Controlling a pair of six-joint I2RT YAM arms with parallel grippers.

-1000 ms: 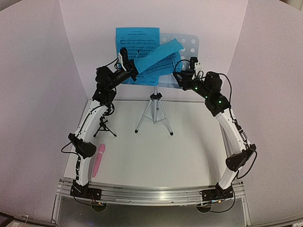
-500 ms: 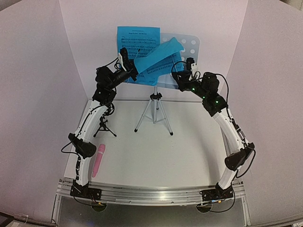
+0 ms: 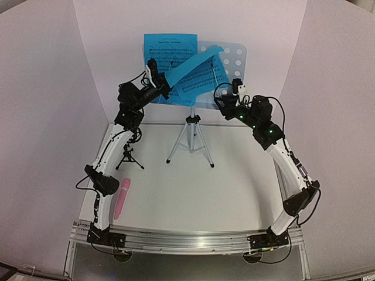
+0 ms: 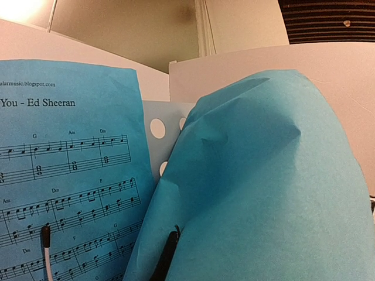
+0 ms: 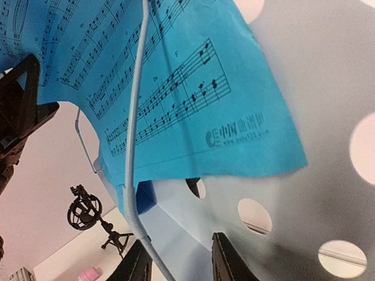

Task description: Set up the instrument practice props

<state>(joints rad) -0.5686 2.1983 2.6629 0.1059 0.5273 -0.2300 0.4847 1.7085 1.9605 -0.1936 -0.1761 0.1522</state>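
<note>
The pale-blue perforated music stand (image 3: 231, 61) stands on its silver tripod (image 3: 190, 137) at the back. One blue sheet-music page (image 3: 170, 50) rests flat on its left side, and it fills the left of the left wrist view (image 4: 64, 175). My left gripper (image 3: 158, 82) is shut on the second page (image 3: 196, 64), which curls over across the stand (image 4: 263, 193); only one black finger (image 4: 167, 254) shows. My right gripper (image 3: 227, 98) is open at the stand's lower lip (image 5: 193, 228), beside a wire page holder (image 5: 132, 146). The pink microphone (image 3: 122, 199) lies front left. The black mic stand (image 3: 129, 155) stands behind it.
White walls enclose the table on the left, back and right. The metal rail (image 3: 187, 240) with both arm bases runs along the near edge. The mic stand (image 5: 88, 213) and the microphone's tip (image 5: 88, 274) also show in the right wrist view.
</note>
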